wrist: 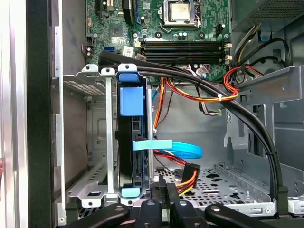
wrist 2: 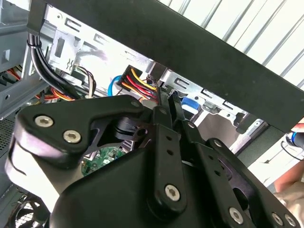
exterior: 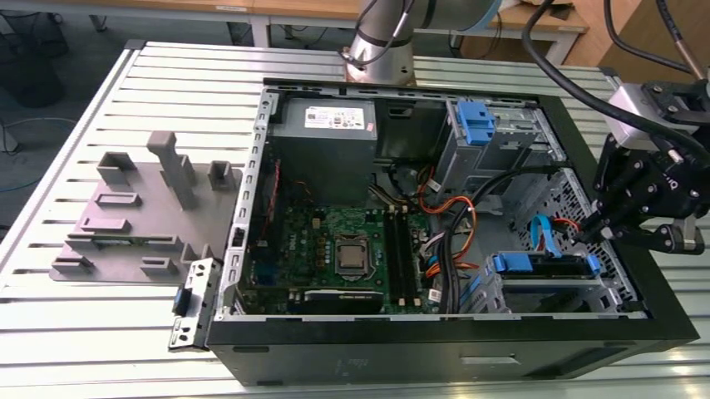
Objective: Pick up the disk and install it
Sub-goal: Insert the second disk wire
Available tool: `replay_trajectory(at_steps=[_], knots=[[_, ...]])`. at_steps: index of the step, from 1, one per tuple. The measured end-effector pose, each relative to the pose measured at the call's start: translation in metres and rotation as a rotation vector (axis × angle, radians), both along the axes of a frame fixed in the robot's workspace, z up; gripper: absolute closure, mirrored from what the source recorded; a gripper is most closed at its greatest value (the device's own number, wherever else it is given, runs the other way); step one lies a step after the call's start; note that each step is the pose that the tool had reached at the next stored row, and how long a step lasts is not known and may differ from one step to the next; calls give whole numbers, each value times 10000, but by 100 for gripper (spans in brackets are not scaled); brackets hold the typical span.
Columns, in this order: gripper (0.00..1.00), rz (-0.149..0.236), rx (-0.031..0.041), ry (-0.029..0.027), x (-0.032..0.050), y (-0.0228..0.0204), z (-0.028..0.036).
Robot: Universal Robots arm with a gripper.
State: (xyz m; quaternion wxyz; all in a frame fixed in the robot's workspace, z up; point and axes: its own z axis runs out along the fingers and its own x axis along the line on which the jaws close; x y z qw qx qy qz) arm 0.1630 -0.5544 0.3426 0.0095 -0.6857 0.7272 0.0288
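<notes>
**Open case on the slatted worktop, side panel off.** The disk stands on edge in the cage at the near corner of the case, on the exterior view's right. Its blue tab sits at the cage's open end, so the disk appears to be in its slot. Whether it is latched home cannot be told. The hand hangs just beside the cage, over the case's right wall, its fingers slightly apart with nothing seen between them.

Hazards, as judged from this arrangement:

- **(a) Incomplete seating.** If the rail has not clicked in, the disk may sit proud or slide out again.
- **(b) Snagging.** A flat blue cable passes in front of the disk. A plug with red, yellow and black wires lies close to the fingertips. A sideways or lifting move could hook either one and drag it, or the disk, loose.
- **(c) Collision.** The hand is near the cage's sheet-metal edge and the thick black bundle. A push off the slot line would bear on metal or cable, not on the rail.
- **(d) Exposure.** The board lies open to the left of the cage, where anything knocked free could strike it.
</notes>
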Motion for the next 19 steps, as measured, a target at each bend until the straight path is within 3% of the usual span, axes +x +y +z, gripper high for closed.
replay_trajectory(at_steps=[8,13,15,19], knots=[[84,0,2,-3,-2,0,-4],[84,0,3,-103,-124,-2,-4],[84,0,-2,-136,-150,-14,-4],[84,0,-12,-147,-153,-70,-3]])
